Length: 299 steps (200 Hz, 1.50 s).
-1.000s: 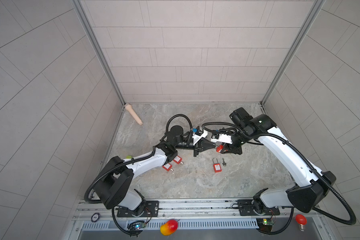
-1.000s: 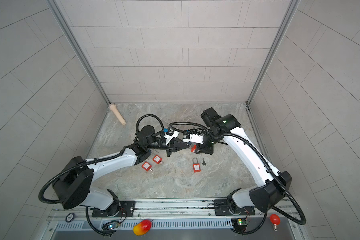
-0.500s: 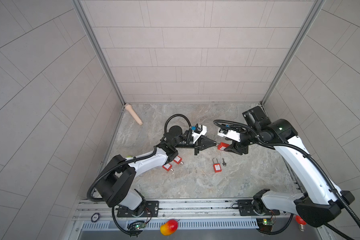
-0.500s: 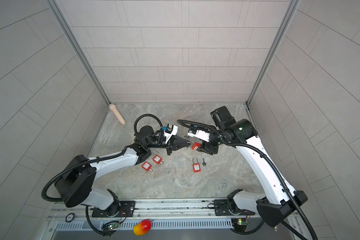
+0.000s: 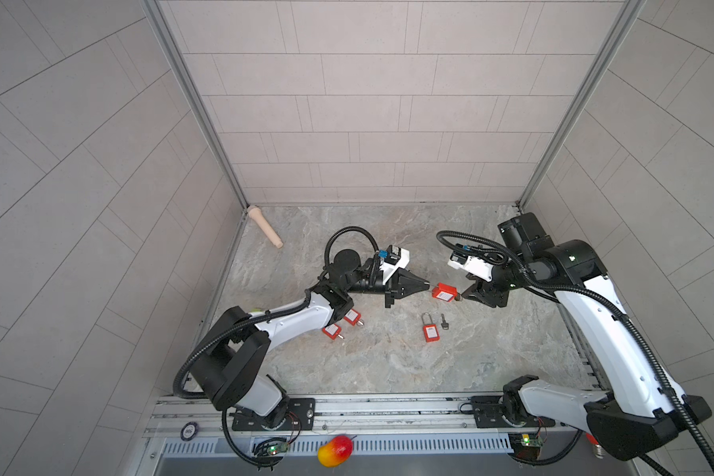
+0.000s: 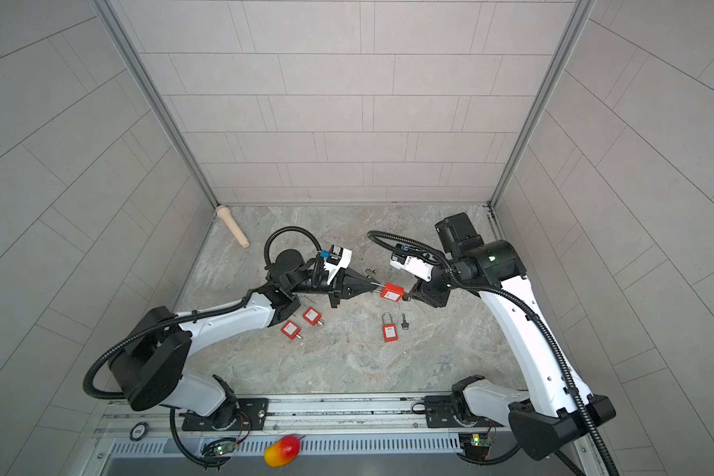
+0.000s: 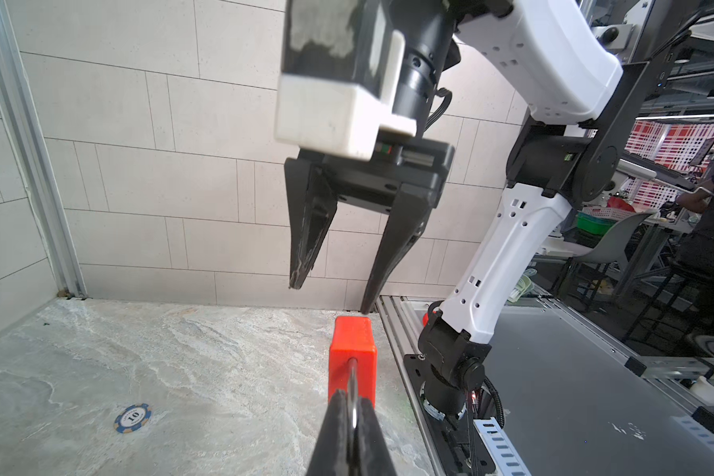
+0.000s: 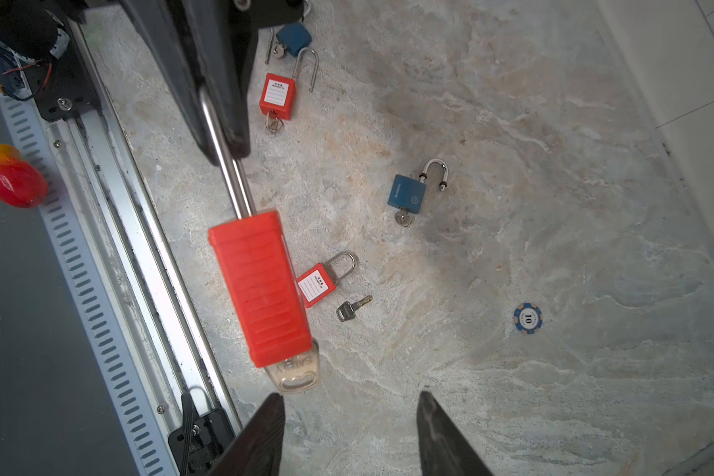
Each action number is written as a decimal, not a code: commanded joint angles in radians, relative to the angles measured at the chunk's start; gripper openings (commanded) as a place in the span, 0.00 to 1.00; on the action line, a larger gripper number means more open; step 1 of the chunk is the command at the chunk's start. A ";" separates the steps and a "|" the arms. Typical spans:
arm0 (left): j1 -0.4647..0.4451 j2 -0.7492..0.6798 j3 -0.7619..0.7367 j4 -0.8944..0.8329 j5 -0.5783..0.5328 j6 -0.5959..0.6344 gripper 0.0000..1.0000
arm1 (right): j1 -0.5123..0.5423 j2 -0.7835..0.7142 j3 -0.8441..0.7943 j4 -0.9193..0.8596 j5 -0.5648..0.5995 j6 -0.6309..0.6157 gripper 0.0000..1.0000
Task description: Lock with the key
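My left gripper (image 5: 427,285) is shut on the steel shackle (image 8: 233,173) of a red padlock (image 5: 445,291), holding it above the floor in both top views. A key (image 8: 295,373) sits in the lock's bottom end, its head sticking out. My right gripper (image 8: 349,399) is open and a little short of that key. The key head lies off to the side, near one fingertip (image 8: 273,406), and nothing is between the fingers. In the left wrist view the left gripper (image 7: 349,397) pinches the shackle, and the right gripper (image 7: 332,294) hangs open beyond the padlock (image 7: 352,350).
On the marble floor lie another red padlock (image 5: 429,331) with a loose key (image 5: 444,321), two red padlocks (image 5: 332,331) under my left arm, two blue padlocks (image 8: 407,193), a poker chip (image 8: 527,318) and a beige peg (image 5: 264,226). A toy mango (image 5: 335,450) rests on the front rail.
My right gripper has opened and drawn back to the right, away from the padlock, leaving the key in the lock. The left gripper still holds the shackle, shifted slightly right.
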 commanded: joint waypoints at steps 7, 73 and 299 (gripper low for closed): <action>0.001 -0.021 0.010 0.051 0.017 -0.015 0.00 | -0.002 -0.009 -0.035 -0.004 -0.023 -0.022 0.53; 0.000 -0.020 0.013 0.054 0.013 -0.016 0.00 | -0.002 0.023 -0.073 -0.025 -0.124 -0.022 0.48; 0.000 -0.012 0.022 0.051 0.016 -0.027 0.00 | 0.000 -0.075 -0.189 0.166 -0.138 -0.030 0.05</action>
